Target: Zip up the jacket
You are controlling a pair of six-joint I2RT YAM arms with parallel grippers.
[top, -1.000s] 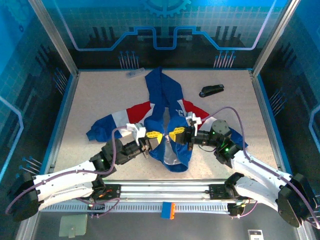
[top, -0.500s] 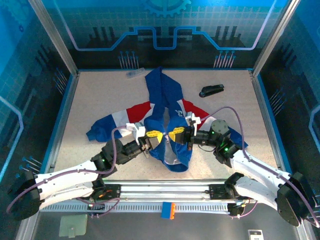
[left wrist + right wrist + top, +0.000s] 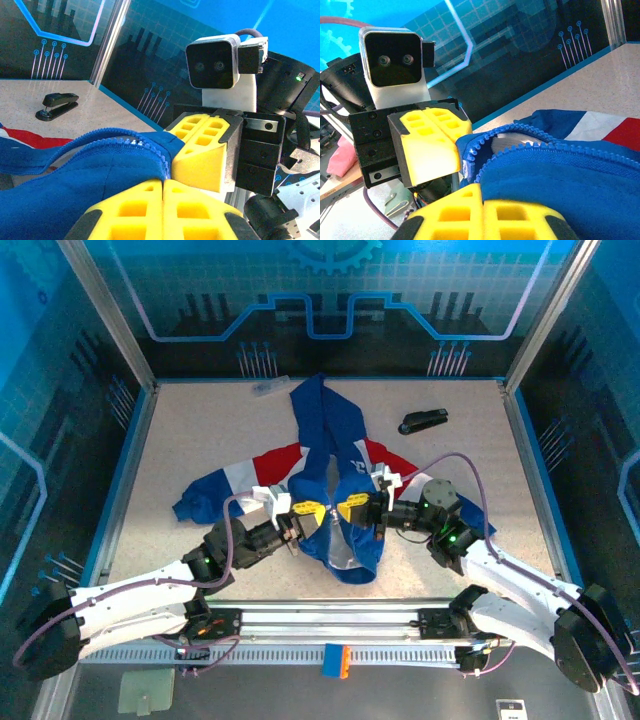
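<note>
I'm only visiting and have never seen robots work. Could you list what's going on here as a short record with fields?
Garment: blue jacket with red and white bands, crumpled on the table
Left gripper: shut on the jacket by the zipper
Right gripper: shut on the jacket, facing the left one
Zipper: teeth apart, not zipped
Also there: black stapler-like object, far right

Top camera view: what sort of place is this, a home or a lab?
Probably a robot lab work cell, not a home: a speckled table fenced by metal frame posts and blue circuit-print panels, with two robot arms on a rail at its near edge.
</note>
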